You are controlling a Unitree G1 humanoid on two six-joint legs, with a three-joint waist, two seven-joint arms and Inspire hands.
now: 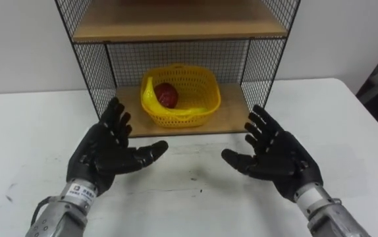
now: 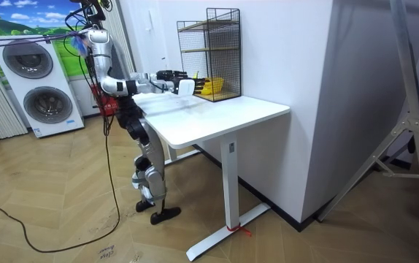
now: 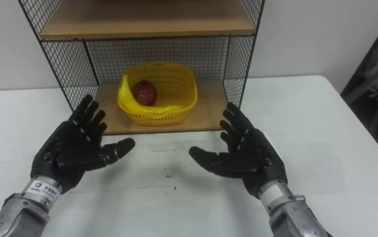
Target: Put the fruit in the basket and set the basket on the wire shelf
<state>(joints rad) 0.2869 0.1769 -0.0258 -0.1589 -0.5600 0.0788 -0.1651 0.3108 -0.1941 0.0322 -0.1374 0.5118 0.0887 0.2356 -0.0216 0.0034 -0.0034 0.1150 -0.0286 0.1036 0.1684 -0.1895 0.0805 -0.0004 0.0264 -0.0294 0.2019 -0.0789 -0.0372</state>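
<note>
Basket: yellow plastic mesh basket, upright on the lowest wooden board of the wire shelf, set about in the middle of it.
Fruit: a round, dark red fruit lies inside the basket. A banana curves along the basket's left inner wall, just beside the red fruit.
Shelf: black wire mesh sides and back with three wooden boards. It stands on the white table against a pale wall. The middle wooden board sits directly above the basket.
Left hand: black left hand hovers above the table in front of the shelf. Its palm is turned inward, with the fingers spread and straight and the thumb pointing towards the other hand. It holds nothing and is clear of the basket.
Right hand: black right hand mirrors it on the other side, fingers splayed wide and palm facing inward. It is empty and also apart from the basket.
Gap between hands: bare tabletop, with the basket beyond it on the shelf.
Writing: a small pale label on the left wrist carries dark print, too small to read.
Robot's stance: in the room view it stands upright at the table's end on the room view's left. Both arms stretch forward over the tabletop towards the shelf.
Surroundings: two stacked washing machines stand behind the robot on a wooden floor.
</note>
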